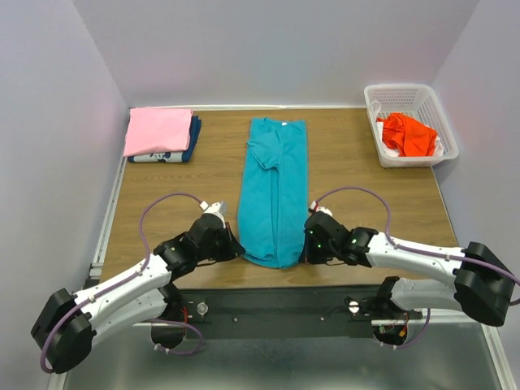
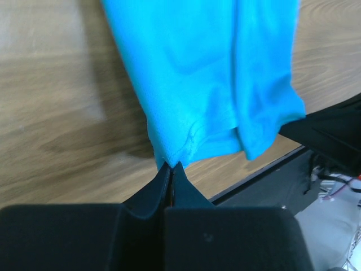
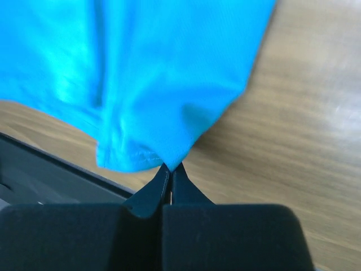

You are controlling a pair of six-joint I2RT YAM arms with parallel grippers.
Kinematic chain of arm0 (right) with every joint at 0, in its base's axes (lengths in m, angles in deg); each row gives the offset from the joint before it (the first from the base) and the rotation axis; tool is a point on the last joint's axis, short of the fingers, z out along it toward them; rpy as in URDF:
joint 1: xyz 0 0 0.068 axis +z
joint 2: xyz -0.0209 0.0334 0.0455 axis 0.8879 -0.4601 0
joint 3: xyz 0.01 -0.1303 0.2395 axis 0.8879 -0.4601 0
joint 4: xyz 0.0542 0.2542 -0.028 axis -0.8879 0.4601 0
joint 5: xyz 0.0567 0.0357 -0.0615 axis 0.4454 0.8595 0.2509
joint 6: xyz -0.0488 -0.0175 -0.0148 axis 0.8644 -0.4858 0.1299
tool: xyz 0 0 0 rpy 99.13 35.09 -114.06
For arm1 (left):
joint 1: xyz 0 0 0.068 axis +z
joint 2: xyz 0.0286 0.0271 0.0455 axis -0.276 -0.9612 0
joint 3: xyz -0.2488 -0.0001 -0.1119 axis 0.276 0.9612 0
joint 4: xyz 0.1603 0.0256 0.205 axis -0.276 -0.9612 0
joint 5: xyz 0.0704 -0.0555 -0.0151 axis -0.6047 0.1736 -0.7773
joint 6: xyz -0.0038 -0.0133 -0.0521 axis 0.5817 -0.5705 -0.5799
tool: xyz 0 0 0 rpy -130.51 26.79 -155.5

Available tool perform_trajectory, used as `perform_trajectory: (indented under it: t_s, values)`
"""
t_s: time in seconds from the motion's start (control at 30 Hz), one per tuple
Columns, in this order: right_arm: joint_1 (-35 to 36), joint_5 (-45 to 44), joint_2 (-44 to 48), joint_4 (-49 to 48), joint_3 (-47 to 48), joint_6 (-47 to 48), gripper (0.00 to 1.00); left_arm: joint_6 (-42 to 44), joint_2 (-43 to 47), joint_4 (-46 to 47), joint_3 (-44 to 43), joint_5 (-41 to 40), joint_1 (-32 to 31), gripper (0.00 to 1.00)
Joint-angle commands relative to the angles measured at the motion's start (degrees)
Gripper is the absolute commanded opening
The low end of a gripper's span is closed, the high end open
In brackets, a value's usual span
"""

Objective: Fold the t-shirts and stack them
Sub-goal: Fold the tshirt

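Wrist cameras show left gripper [image 2: 171, 165] and right gripper [image 3: 171, 165] fingers clamped shut on the near hem of the teal t-shirt [image 1: 275, 195]. Only overhead shows the pink t-shirt [image 1: 158, 130] and basket [image 1: 404, 87].

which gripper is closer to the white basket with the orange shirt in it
Right. The right gripper pinches the near right corner of the teal shirt, on the same side as the basket; the left gripper pinches the near left corner, farther off.
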Motion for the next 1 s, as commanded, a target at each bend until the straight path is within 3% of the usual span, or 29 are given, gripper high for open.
perform_trajectory:
  t_s: [0.0,0.3,0.4,0.57,0.97]
  values:
    - [0.02,-8.89,3.93,0.60,4.21,1.68,0.01,2.05,0.53,3.51,-5.12,-2.70,-0.16,0.00]
    - [-0.33,-24.09,1.04,0.51,12.82,2.74,0.01,5.65,-8.25,7.02,-15.92,-14.99,0.72,0.00]
    - [-1.91,-26.99,-1.60,0.51,17.48,4.32,0.01,7.41,-11.68,8.87,-20.30,-15.79,1.68,0.00]
    - [-6.13,-27.62,-4.68,-0.10,21.44,7.22,0.01,11.37,-17.83,8.97,-26.56,-15.80,4.84,0.00]
    - [-14.92,-21.91,-15.49,-5.02,29.70,13.55,0.01,16.82,-31.63,13.45,-35.18,-7.09,14.43,0.00]
